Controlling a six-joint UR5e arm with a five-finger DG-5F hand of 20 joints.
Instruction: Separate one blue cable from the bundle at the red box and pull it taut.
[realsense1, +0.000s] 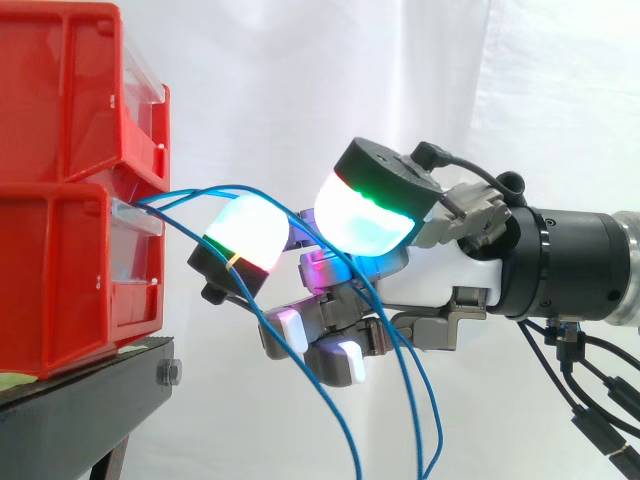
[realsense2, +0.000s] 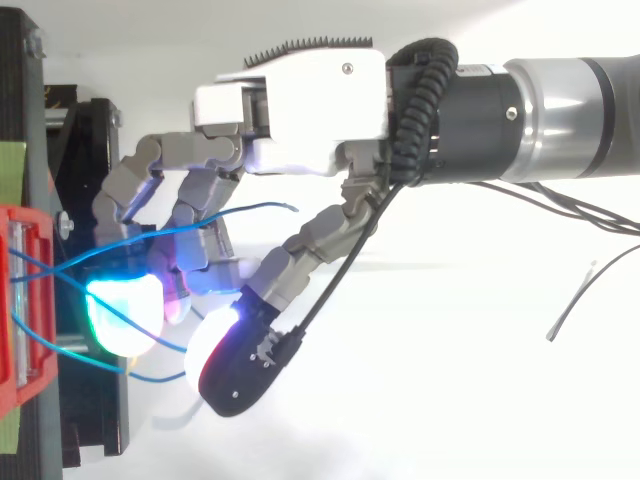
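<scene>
Hand (realsense2: 310, 110) curled round the blue cables (realsense1: 212, 187), just off the lower red bin (realsense1: 70, 270) at the black stand's (realsense1: 90, 390) edge.

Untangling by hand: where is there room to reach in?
Bare room lies above the hand, right of the upper red bin, and below it, between the black stand and the drooping blue cables. Crowded from the bin to the hand.
</scene>
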